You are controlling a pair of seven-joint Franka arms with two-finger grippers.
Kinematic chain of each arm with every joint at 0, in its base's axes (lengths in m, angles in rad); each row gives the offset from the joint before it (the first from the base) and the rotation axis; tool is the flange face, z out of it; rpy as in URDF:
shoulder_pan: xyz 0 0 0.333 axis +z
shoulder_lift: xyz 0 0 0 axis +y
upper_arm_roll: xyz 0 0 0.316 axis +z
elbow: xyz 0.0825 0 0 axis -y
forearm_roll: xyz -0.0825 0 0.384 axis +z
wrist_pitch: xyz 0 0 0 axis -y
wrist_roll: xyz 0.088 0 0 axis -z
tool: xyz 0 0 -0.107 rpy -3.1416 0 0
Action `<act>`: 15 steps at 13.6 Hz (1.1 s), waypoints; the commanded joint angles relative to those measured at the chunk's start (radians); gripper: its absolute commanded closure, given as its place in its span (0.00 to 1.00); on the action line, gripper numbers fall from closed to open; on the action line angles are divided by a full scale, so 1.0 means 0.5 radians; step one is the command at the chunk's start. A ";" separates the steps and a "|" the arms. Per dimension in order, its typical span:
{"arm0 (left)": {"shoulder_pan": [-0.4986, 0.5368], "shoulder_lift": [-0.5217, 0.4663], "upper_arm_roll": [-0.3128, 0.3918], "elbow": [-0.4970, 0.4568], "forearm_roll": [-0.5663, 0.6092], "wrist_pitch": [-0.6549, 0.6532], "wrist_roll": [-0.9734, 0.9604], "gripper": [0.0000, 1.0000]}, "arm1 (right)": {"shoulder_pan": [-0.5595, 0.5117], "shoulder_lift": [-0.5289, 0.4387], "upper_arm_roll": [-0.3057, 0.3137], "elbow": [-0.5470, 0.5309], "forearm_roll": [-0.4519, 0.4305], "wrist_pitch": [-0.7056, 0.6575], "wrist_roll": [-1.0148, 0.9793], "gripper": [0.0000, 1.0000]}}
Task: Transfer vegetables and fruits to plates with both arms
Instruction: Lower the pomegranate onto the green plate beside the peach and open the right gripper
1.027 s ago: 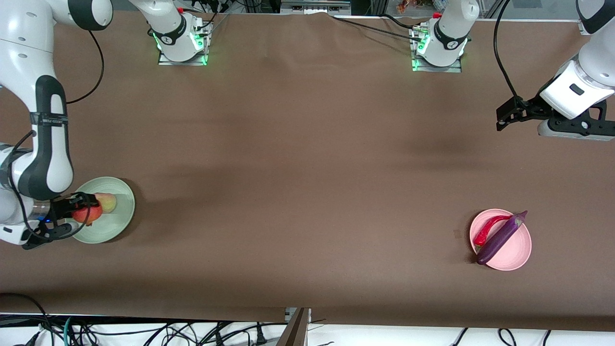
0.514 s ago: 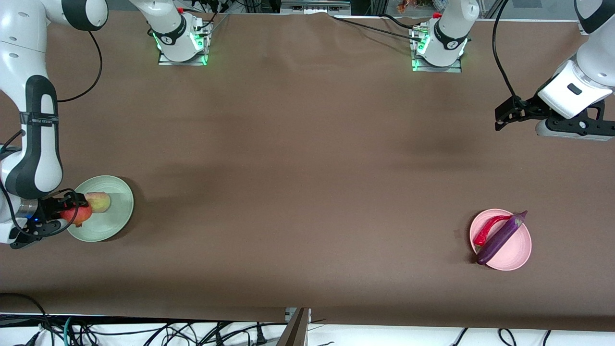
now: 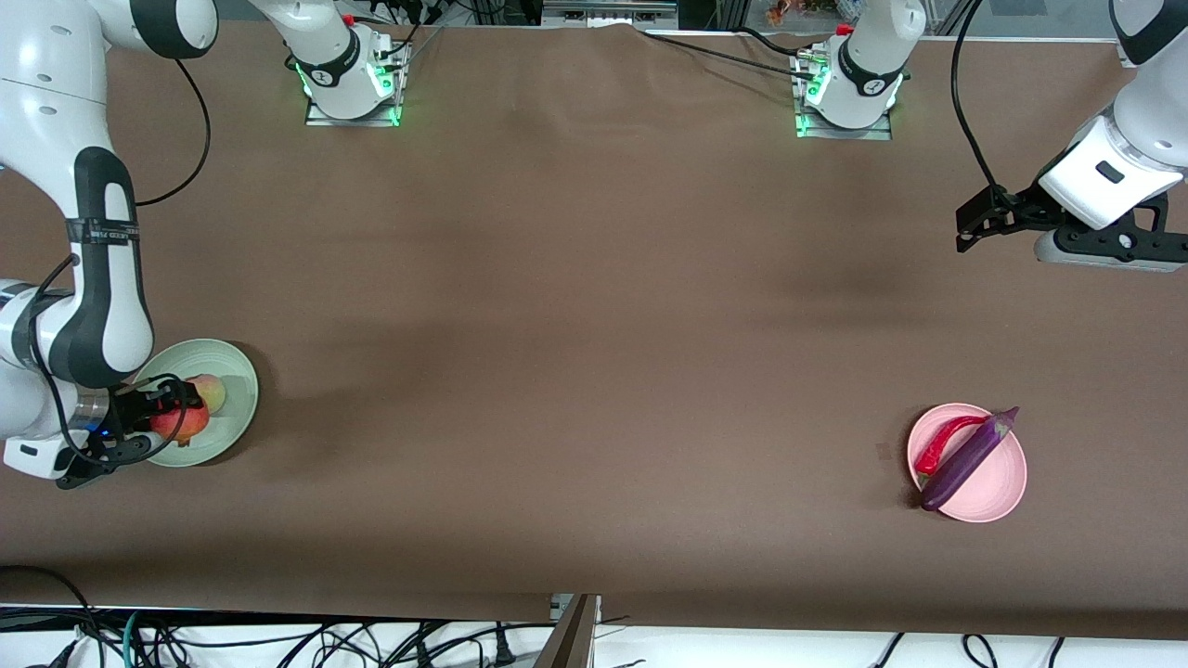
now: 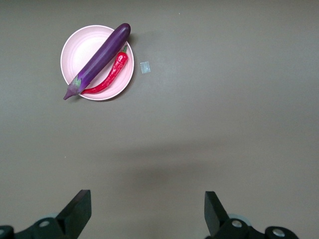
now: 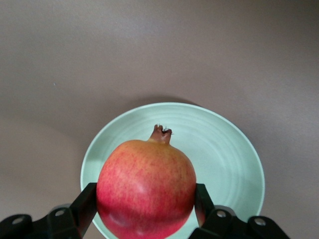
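- Step in hand, I think: putting the last fruit down. The right end effector (image 3: 165,408) is squeezed onto the red fruit (image 3: 180,423) and holds it over the green plate (image 3: 237,408), at the right arm's end of the bench (image 3: 594,325).
- In the right wrist view the fingers (image 5: 83,204) press both sides of the red fruit (image 5: 146,188), w/ the green plate (image 5: 229,159) under it. Can't tell if the fruit touches the plate yet.
- The peach (image 3: 213,392) sits on the green plate, just beside the red fruit.
- Next move, my guess: go down a bit, let go slow, then lift straight up. The fruit is round, so it may roll and bump the peach.
- The left end effector (image 3: 970,223) waits up high over bare bench, fingers (image 4: 75,214) spread wide, holding nothing.
- The eggplant (image 3: 970,459) and the chili (image 3: 942,441) lie side by side, touching, on the pink plate (image 3: 1007,487), at the left arm's end. That half looks done.
- Looks & feel: red fruit is smooth, round, w/ a small dry crown on top. Eggplant is long, shiny, purple. Chili is thin, curved, shiny red. Plates are round, shallow, not shiny; the green one has faint rings. Bench is flat, dull brown.
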State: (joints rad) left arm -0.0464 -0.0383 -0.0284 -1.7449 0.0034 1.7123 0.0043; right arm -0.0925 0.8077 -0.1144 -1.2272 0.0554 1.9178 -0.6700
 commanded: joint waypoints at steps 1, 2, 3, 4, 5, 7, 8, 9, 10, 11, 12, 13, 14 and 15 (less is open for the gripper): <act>-0.008 0.012 0.005 0.045 -0.031 -0.044 -0.012 0.00 | -0.011 -0.005 0.051 -0.012 -0.003 -0.010 0.082 0.84; -0.008 0.012 0.005 0.048 -0.031 -0.044 -0.006 0.00 | -0.011 -0.014 0.069 -0.012 -0.003 -0.022 0.109 0.84; -0.008 0.012 0.005 0.048 -0.028 -0.044 -0.015 0.00 | -0.005 -0.014 0.078 -0.009 -0.003 -0.040 0.119 0.84; -0.008 0.012 0.005 0.048 -0.031 -0.044 -0.012 0.00 | -0.002 -0.014 0.078 -0.009 0.009 -0.043 0.143 0.84; -0.005 0.012 0.005 0.045 -0.031 -0.044 -0.012 0.00 | -0.002 -0.014 0.075 -0.009 0.015 -0.044 0.174 0.84; -0.008 0.012 0.005 0.048 -0.031 -0.041 -0.015 0.00 | -0.005 -0.005 0.075 -0.027 0.015 -0.047 0.186 0.84; -0.008 0.012 0.005 0.048 -0.031 -0.044 -0.012 0.00 | -0.014 0.004 0.072 -0.046 0.012 -0.056 0.183 0.84; -0.005 0.012 0.005 0.045 -0.028 -0.044 -0.006 0.00 | -0.023 0.014 0.072 -0.067 0.012 -0.059 0.186 0.84; -0.002 0.015 0.005 0.048 -0.031 -0.041 0.001 0.00 | -0.020 0.023 0.072 -0.095 0.012 -0.062 0.196 0.84; -0.002 0.015 0.005 0.045 -0.028 -0.041 -0.005 0.00 | -0.020 0.026 0.072 -0.110 0.012 -0.065 0.199 0.84; -0.002 0.015 0.005 0.048 -0.031 -0.041 -0.006 0.00 | -0.020 0.038 0.072 -0.123 0.012 -0.077 0.202 0.84; -0.002 0.015 0.005 0.045 -0.031 -0.044 0.004 0.00 | -0.020 0.050 0.072 -0.126 0.012 -0.077 0.202 0.84; -0.002 0.018 0.005 0.048 -0.028 -0.041 0.004 0.00 | -0.020 0.066 0.072 -0.126 0.012 -0.077 0.202 0.82; -0.002 0.021 0.005 0.048 -0.031 -0.044 0.001 0.00 | -0.024 0.072 0.072 -0.126 0.009 -0.077 0.205 0.69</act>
State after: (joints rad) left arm -0.0464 -0.0372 -0.0282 -1.7450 0.0034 1.7106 0.0043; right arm -0.0971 0.8404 -0.0835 -1.2821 0.0565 1.8906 -0.5809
